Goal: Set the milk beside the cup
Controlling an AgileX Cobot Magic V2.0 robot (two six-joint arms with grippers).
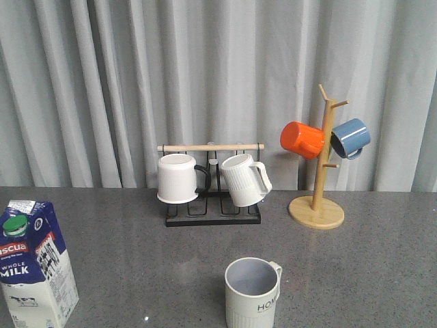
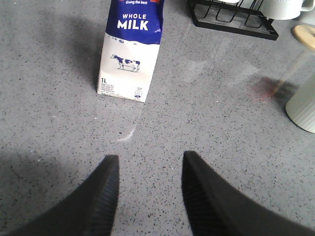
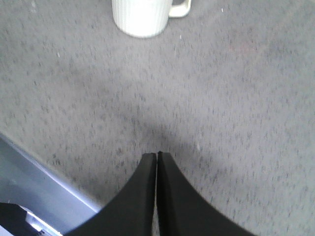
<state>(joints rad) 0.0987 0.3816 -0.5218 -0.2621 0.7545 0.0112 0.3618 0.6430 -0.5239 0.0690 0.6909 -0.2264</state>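
Observation:
The milk (image 1: 34, 266), a blue and white gable-top carton with a green cap, stands upright at the table's front left. It also shows in the left wrist view (image 2: 129, 54). The cup (image 1: 251, 294), a pale ribbed mug with "HOME" lettering, stands at front centre, well to the carton's right; its edge shows in the left wrist view (image 2: 304, 105) and its base in the right wrist view (image 3: 142, 17). My left gripper (image 2: 150, 160) is open and empty above bare table, short of the carton. My right gripper (image 3: 157, 155) is shut and empty, short of the cup. Neither arm shows in the front view.
A black rack (image 1: 213, 213) holds a plain white mug with a black handle (image 1: 179, 179) and a ribbed white mug (image 1: 244, 179) at the back centre. A wooden mug tree (image 1: 317, 205) carries an orange mug (image 1: 302, 140) and a blue mug (image 1: 351, 138). The table's edge (image 3: 44, 177) lies near my right gripper.

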